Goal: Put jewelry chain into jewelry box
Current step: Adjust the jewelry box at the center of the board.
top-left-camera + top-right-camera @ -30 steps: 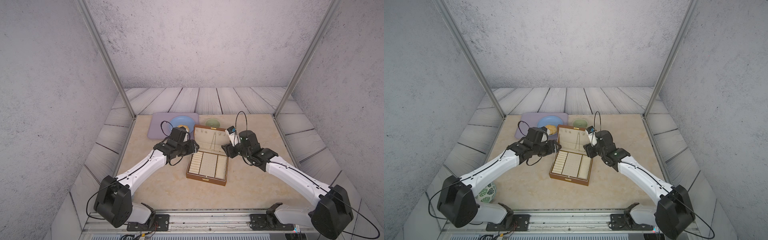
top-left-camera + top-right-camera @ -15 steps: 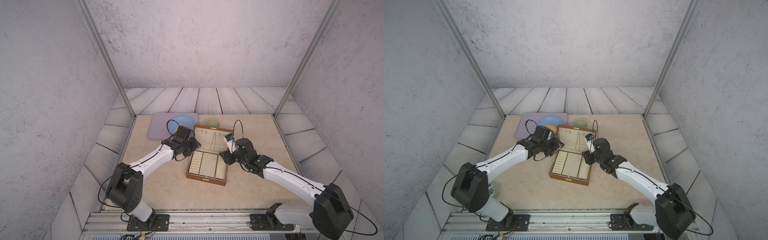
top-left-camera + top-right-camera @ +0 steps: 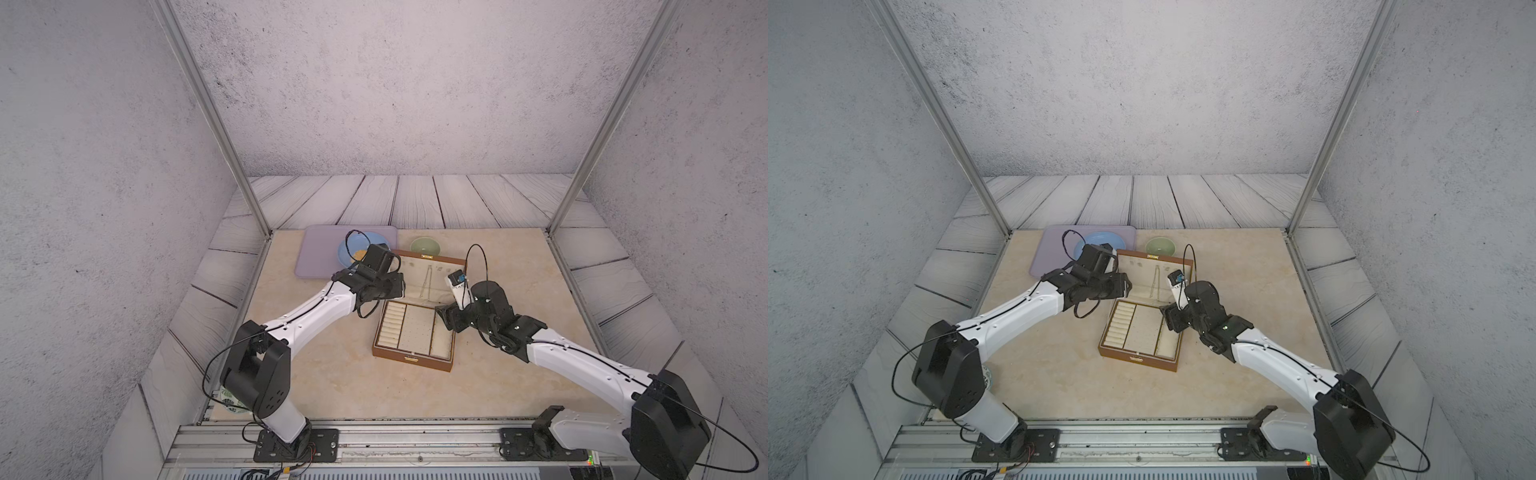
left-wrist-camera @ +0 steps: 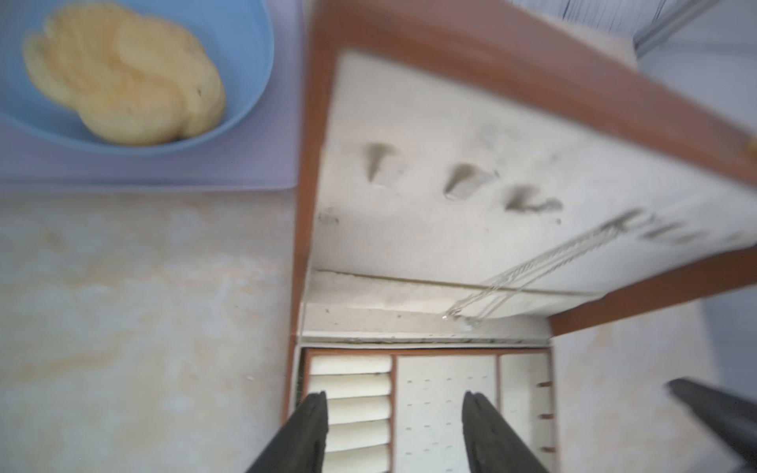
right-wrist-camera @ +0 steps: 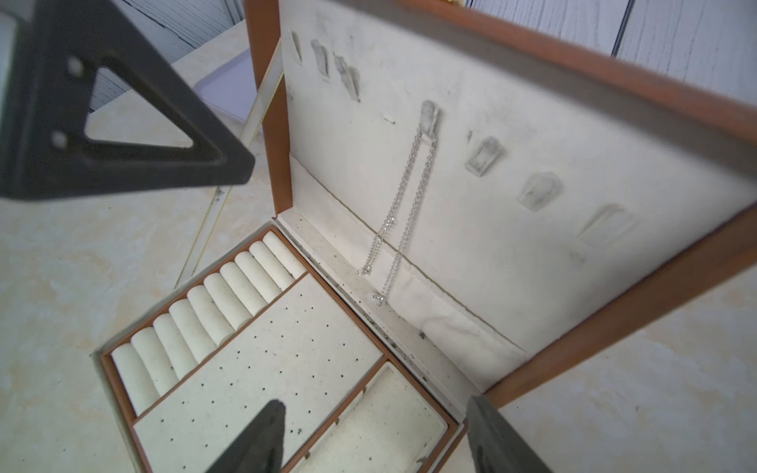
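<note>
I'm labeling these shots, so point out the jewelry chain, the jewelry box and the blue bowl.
jewelry chain (image 5: 388,222), right wrist view, on a hanging strand.
jewelry box (image 3: 390,355), a top view, brown front wall.
blue bowl (image 4: 250,53), left wrist view, inner wall.

Chain (image 5: 388,222) on lid hook (box (image 5: 275,123) open)

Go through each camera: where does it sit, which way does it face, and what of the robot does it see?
Top views: high above the robot's base, looking down over the table; both arms whole, jewelry box between.
Left wrist: on the left arm, facing the box's raised lid and blue bowl; left gripper open.
Right wrist: on the right arm, facing lid and compartments; right gripper open, one left gripper finger.
Shared: both wrist views show the jewelry chain hanging from a lid hook.
</note>
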Robot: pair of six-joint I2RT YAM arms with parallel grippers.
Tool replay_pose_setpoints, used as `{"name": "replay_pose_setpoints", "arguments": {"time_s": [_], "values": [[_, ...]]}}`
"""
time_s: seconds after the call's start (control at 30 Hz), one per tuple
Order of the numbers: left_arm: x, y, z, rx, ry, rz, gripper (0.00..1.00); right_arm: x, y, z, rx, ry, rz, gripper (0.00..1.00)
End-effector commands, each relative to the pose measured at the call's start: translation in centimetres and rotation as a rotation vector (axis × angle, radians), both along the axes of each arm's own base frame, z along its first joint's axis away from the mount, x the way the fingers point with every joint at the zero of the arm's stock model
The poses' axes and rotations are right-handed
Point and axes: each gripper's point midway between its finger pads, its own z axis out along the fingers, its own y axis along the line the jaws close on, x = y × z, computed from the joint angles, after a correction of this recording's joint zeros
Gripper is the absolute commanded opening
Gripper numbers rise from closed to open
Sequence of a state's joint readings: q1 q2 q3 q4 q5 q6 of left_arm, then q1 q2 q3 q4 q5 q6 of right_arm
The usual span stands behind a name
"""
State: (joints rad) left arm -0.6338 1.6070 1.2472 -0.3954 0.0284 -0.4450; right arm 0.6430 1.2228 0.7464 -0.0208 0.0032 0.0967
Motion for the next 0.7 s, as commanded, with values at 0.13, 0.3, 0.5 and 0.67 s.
{"name": "replay_pose_setpoints", "arguments": {"time_s": [0.13, 0.3, 0.5, 0.67], "values": [[0.8, 2.6, 0.5, 0.424, -0.295, -0.27, 0.52, -0.5, 0.2, -0.3, 0.049, 0.004, 0.002, 0.76], [1.5, 2.1, -0.8, 0.491, -0.391, -0.353, 0.54, -1.4, 1.0, -2.1, 0.11, 0.122, 0.003, 0.76], [1.2, 0.9, -0.9, 0.533, -0.572, -0.487, 0.6, -2.4, 0.0, -5.7, 0.134, 0.351, -0.15, 0.67], [1.4, 0.7, -1.5, 0.584, -0.619, -0.529, 0.63, -4.0, -2.0, -7.0, 0.147, 0.443, -0.269, 0.66]]}}
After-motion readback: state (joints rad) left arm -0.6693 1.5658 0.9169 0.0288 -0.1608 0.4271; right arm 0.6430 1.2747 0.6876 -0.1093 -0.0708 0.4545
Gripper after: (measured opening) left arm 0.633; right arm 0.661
